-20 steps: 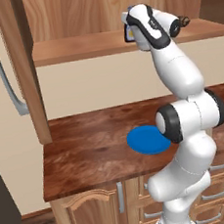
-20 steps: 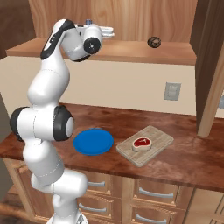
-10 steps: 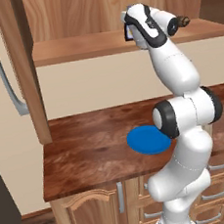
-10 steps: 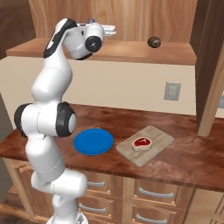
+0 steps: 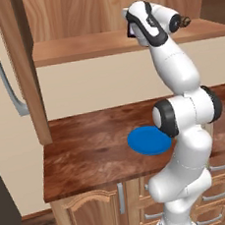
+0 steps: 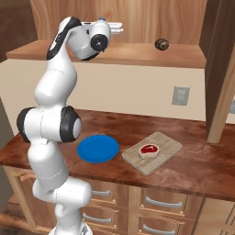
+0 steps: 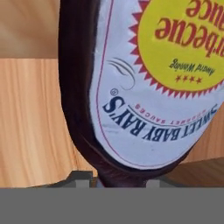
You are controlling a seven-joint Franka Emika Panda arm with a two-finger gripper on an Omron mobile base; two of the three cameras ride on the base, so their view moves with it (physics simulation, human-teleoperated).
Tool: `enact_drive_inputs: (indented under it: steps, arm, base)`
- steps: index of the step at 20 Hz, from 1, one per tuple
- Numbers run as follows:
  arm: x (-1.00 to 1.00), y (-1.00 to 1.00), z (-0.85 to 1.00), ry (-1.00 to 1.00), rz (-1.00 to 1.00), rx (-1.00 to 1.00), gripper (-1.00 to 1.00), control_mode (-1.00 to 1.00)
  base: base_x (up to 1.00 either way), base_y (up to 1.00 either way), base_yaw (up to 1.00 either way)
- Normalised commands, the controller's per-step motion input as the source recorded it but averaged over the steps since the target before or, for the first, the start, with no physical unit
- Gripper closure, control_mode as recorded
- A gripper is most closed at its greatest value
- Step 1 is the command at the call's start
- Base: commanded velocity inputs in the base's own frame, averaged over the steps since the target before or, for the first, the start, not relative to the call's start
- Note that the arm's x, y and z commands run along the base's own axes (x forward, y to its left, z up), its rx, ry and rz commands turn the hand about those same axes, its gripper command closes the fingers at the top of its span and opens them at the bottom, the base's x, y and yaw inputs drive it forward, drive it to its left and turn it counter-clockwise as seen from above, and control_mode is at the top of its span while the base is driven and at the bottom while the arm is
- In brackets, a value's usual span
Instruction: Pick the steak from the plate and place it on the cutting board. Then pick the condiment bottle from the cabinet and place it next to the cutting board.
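Note:
The condiment bottle [image 7: 131,87], dark brown with a pale label and a yellow sunburst, looms close in the hand view. My gripper [image 7: 118,179] is shut on it, fingertips [image 7: 83,177] pressed against its dark body. In the right base view my gripper [image 6: 114,28] reaches over the cabinet [image 6: 137,51] shelf ledge, the bottle's blue cap [image 6: 102,19] peeking above the hand. The steak [image 6: 148,150] lies on the cutting board [image 6: 167,146]. The blue plate [image 6: 97,148] sits bare to its left on the counter, and it is partly behind the arm in the left base view [image 5: 148,140].
A brown round lump [image 6: 161,44] rests on the shelf to the right of my hand. A wooden upright [image 6: 220,69] stands at the counter's right end, a wall socket [image 6: 181,96] behind the board. A tall panel with a grey handle [image 5: 3,72] borders the left.
The jaws have closed in onto the bottle. The arm has stayed at the shelf with hardly any shift.

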Motion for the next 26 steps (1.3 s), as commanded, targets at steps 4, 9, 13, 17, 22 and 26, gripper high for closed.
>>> enact_drive_inputs:
  steps: [4, 9, 13, 17, 22, 26]
  arm:
    - [-0.48, 0.00, 0.48, 0.00, 0.00, 0.00, 1.00, -1.00]
    - [-0.60, 0.00, 0.37, 0.00, 0.00, 0.00, 1.00, -1.00]
    - [-0.52, 0.00, 0.27, 0.00, 0.00, 0.00, 1.00, -1.00]
    - [-0.53, 0.00, 0.17, -0.01, 0.00, 0.00, 1.00, -1.00]
    - [-0.54, 0.00, 0.06, -0.01, 0.00, 0.00, 1.00, -1.00]
    - [-0.52, 0.00, 0.00, 0.00, 0.00, 0.00, 1.00, -1.00]
  base:
    - [0.00, 0.00, 0.00]
    - [0.00, 0.00, 0.00]
    - [0.00, 0.00, 0.00]
    - [0.00, 0.00, 0.00]
    - [0.00, 0.00, 0.00]
    - [0.00, 0.00, 0.00]
